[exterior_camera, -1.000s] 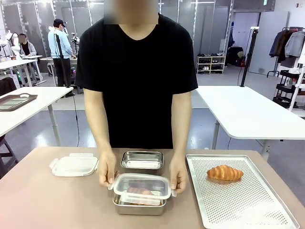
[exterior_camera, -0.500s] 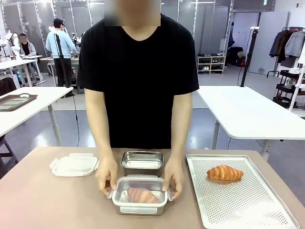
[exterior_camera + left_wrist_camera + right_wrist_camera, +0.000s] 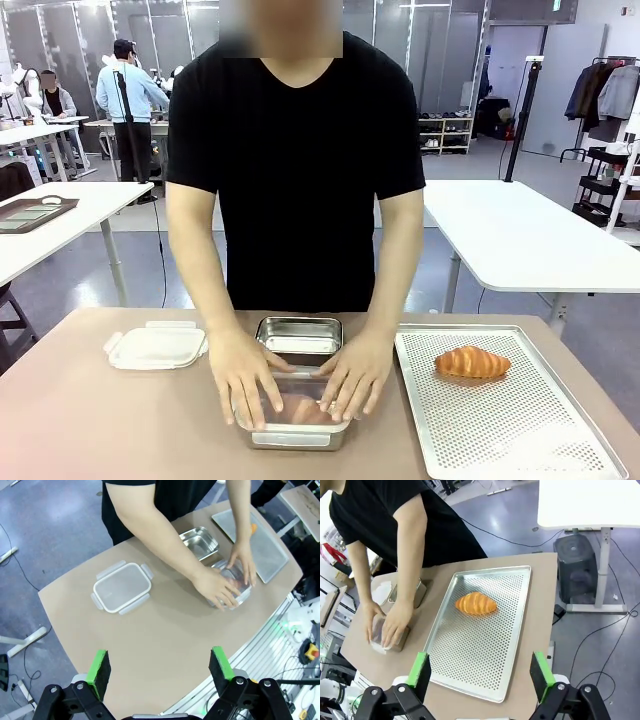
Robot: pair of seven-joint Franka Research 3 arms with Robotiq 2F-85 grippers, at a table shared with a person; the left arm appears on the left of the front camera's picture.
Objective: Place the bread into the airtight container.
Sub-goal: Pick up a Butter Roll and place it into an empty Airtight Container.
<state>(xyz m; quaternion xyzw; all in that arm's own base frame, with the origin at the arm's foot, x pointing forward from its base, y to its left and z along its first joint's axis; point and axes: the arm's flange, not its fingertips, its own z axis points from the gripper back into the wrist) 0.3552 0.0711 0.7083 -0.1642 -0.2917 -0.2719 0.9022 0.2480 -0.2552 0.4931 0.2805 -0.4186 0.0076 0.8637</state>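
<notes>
A golden croissant-shaped bread (image 3: 472,362) lies on the perforated metal tray (image 3: 500,430) at the right. The airtight container (image 3: 297,432), steel with a clear lid, stands at the table's front middle. Another bread (image 3: 300,409) shows through its lid. The person's hands (image 3: 245,375) lie flat on that lid. My left gripper (image 3: 160,664) hangs open high above the table, well away from the container (image 3: 235,578). My right gripper (image 3: 480,668) is open too, high over the tray's (image 3: 480,645) near end, with the bread (image 3: 475,603) beyond it.
An empty steel container (image 3: 299,338) stands just behind the closed one. A spare clear lid (image 3: 156,346) lies at the left of the table. White tables stand behind the person.
The person has lowered the clear lid onto the steel container and moved both hands from its sides to its top. The bread on the tray has not moved.
</notes>
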